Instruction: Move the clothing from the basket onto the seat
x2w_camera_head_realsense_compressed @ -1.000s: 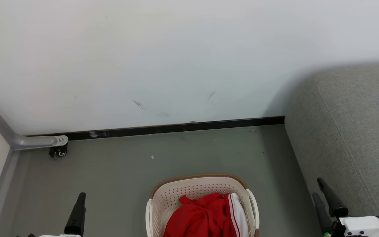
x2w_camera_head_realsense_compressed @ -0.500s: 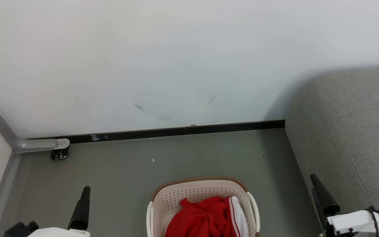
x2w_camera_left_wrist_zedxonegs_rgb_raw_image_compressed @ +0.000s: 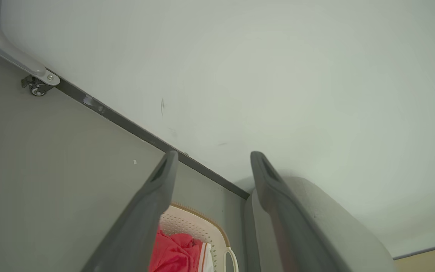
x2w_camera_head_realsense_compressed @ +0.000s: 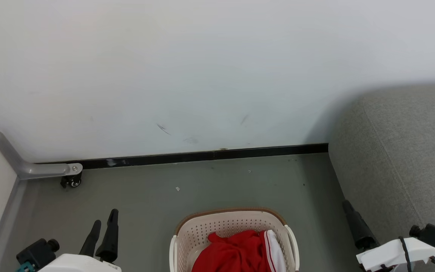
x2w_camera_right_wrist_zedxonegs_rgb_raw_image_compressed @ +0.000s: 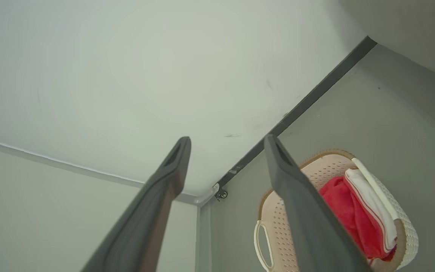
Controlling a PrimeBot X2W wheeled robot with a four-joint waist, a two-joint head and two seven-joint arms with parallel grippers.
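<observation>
Since one second ago the left gripper [x2w_camera_head_realsense_compressed: 105, 216] has come further into the head view, its two dark tapered fingers apart and empty above the smooth grey floor [x2w_camera_head_realsense_compressed: 240, 181]. The perforated cream basket [x2w_camera_head_realsense_compressed: 225, 212] with a brown rim stands on the floor, the soft red clothing [x2w_camera_head_realsense_compressed: 232, 253] crumpled inside. The right gripper [x2w_camera_right_wrist_zedxonegs_rgb_raw_image_compressed: 228, 140], fingers also apart, has shifted nearer the basket, beside the grey fabric seat [x2w_camera_head_realsense_compressed: 402, 151].

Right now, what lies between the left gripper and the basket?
Bare grey floor, nothing else, between the left gripper and the basket; the head view shows it.
</observation>
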